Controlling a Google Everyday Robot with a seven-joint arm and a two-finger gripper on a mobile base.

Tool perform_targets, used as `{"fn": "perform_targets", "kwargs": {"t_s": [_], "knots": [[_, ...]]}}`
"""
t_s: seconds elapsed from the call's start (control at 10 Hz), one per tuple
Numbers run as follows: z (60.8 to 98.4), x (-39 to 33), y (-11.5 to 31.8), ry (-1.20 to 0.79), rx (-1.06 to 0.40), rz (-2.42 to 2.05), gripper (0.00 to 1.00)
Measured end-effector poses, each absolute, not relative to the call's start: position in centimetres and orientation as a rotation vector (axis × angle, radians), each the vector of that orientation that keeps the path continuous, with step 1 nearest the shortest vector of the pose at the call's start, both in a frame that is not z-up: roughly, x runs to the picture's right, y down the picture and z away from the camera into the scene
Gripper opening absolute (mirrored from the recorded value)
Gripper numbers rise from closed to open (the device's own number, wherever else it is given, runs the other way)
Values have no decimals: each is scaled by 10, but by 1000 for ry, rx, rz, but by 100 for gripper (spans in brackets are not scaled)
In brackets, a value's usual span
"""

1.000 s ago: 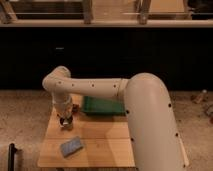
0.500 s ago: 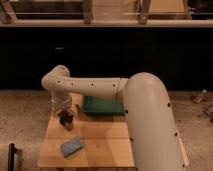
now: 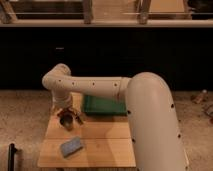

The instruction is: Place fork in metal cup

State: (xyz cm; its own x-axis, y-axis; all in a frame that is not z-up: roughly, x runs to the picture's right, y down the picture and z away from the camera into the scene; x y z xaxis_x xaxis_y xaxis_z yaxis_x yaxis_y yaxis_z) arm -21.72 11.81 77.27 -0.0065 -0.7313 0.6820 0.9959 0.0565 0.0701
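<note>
The metal cup (image 3: pixel 66 122) is small, silver-grey and dark inside. It stands upright on the left part of the wooden table (image 3: pixel 107 137). My gripper (image 3: pixel 69 113) hangs from the white arm's wrist directly above the cup, close to its rim. A thin dark piece (image 3: pixel 79 119) sticks out to the right of the cup; I cannot tell whether it is the fork. Otherwise no fork shows clearly.
A green tray (image 3: pixel 102 106) lies at the table's back, just right of the gripper. A flat blue-grey sponge (image 3: pixel 71 146) lies at the front left. The big white arm (image 3: pixel 150 115) covers the table's right side. A speckled floor surrounds the table.
The wrist has shifted slightly to the right over the cup. The cup, tray and sponge have not moved.
</note>
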Motion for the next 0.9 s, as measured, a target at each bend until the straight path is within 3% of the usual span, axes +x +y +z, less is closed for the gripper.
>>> {"fn": "perform_targets", "kwargs": {"t_s": [0.9], "knots": [[766, -217, 105, -620, -443, -1490, 80]]}}
